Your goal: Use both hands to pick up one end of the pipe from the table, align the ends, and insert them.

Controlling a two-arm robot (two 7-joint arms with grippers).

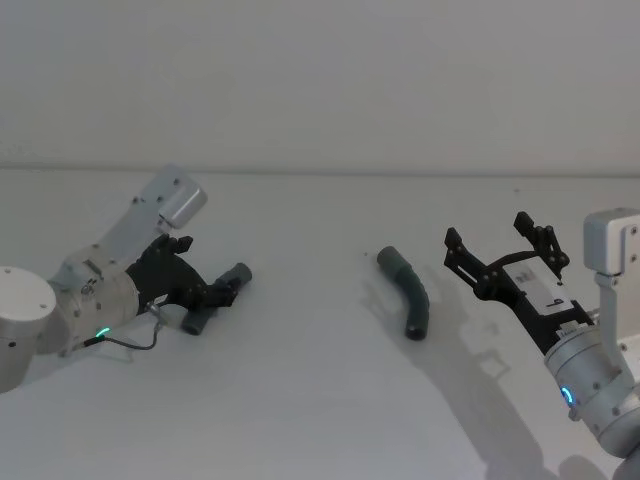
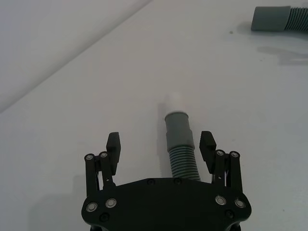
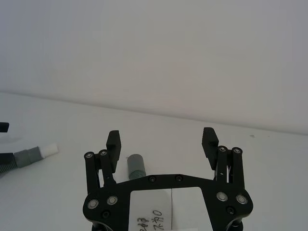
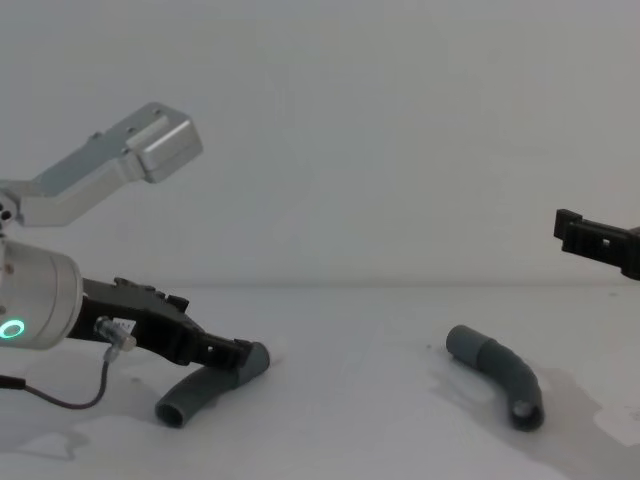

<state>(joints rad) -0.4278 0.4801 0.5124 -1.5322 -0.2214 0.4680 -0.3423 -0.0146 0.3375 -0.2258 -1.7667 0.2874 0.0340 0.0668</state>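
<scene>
While the left gripper [image 2: 160, 142] straddles the white-tipped hose piece [image 2: 179, 144] with fingers wide, the pickup looks unfinished. The right gripper [image 1: 490, 233], also wide, hovers at two o'clock of the grey-cuffed hose piece [image 1: 408, 288]. Next, both probably need to close.

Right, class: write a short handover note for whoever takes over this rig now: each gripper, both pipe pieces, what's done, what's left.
Left gripper: low at the table, open, fingers either side of the white-tipped piece, not closed on it.
Right gripper: above the table, open, empty; the plain grey piece lies to its left.
Both pieces lie on the table, apart.
Done: nothing grasped or joined.
Left to do: grip each piece, lift, line the white tip up with the grey cuff, insert.
</scene>
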